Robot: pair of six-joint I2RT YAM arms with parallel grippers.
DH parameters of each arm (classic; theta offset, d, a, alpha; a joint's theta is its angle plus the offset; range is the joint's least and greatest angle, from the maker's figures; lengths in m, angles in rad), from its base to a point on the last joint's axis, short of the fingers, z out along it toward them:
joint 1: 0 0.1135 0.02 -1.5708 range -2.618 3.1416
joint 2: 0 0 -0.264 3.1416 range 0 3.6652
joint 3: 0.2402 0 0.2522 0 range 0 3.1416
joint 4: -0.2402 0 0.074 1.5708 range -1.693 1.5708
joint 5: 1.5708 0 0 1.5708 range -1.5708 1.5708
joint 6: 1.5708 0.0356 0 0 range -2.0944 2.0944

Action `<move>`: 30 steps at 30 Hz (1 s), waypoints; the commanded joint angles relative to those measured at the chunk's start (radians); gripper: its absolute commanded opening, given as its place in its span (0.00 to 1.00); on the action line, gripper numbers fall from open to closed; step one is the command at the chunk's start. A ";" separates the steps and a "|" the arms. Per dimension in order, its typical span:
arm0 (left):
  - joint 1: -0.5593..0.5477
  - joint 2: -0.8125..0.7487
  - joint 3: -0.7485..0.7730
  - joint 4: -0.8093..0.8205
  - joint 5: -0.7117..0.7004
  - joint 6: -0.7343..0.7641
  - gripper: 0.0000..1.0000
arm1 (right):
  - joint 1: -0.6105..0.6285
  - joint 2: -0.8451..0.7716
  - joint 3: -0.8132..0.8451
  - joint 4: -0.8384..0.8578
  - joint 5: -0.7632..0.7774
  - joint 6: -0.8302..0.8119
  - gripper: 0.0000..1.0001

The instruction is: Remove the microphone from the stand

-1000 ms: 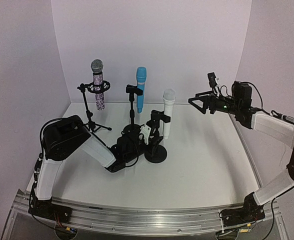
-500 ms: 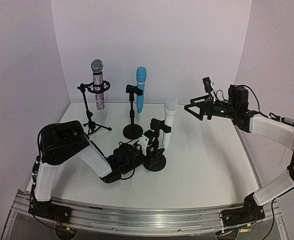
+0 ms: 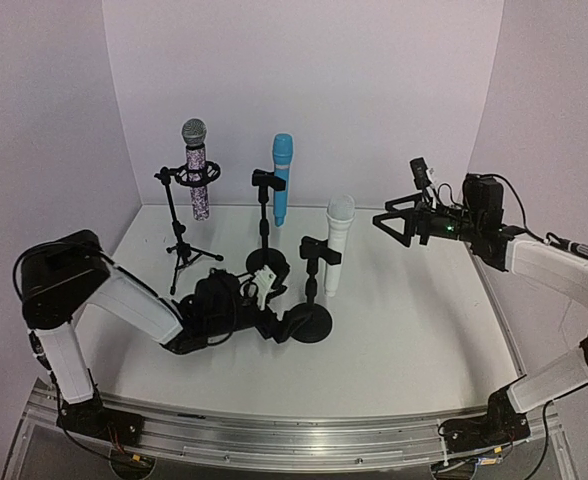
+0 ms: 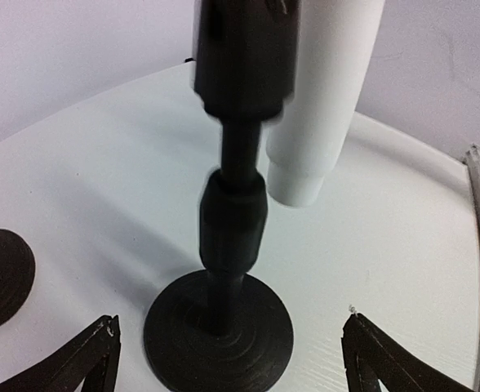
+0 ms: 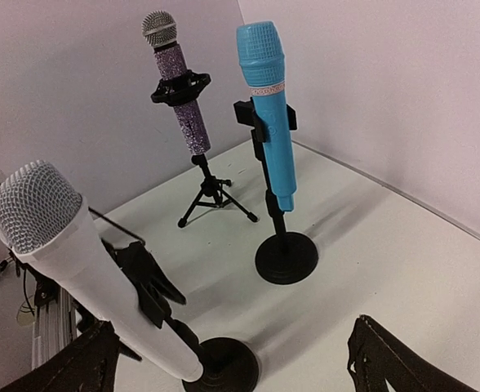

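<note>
Nearest to us, the left gripper (image 4: 229, 331) lies low over the table (image 3: 414, 320). Its two fingers are spread wide, one on each side of the round foot of the front stand (image 4: 232, 220). They hold nothing, and we see no contact with the foot.

Clipped to the top of that stand is the white microphone (image 3: 336, 245). It stands nearly upright with its mesh head up and its blunt tail hanging free beside the post, well above the table. From the left gripper it lies ahead to the right and higher up, beyond the post, so we judge that arm well placed to steady the stand, not to lift.

To the right, and level with the upper half of the white microphone, the right gripper (image 3: 392, 222) hangs in the air. Its jaws are also wide open and empty, and they point left at the microphone. The long axis runs up and down, across that line of approach. We think a sideways reach onto the body and then a pull up out of the clip is what the move needs.

Further back, a blue microphone (image 3: 282, 180) and a glittery purple microphone (image 3: 196, 170) sit on their own stands, well apart from both grippers.
</note>
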 commanded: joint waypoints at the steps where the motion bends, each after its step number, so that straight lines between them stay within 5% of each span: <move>1: 0.210 -0.201 0.003 -0.203 0.509 0.015 0.97 | 0.011 -0.060 -0.002 -0.086 0.017 -0.017 0.94; 5: 0.347 -0.236 0.134 -0.327 0.883 0.065 1.00 | 0.062 -0.088 0.023 -0.193 0.029 -0.100 0.94; 9: 0.379 -0.166 0.366 -0.528 1.061 0.247 1.00 | 0.143 -0.105 0.034 -0.217 0.081 -0.136 0.94; 23: 0.362 0.070 0.738 -0.808 1.130 0.498 1.00 | 0.261 -0.029 0.102 -0.171 0.193 -0.160 0.94; 30: 0.333 0.087 0.740 -0.693 1.032 0.384 0.93 | 0.286 0.018 0.134 -0.164 0.200 -0.178 0.93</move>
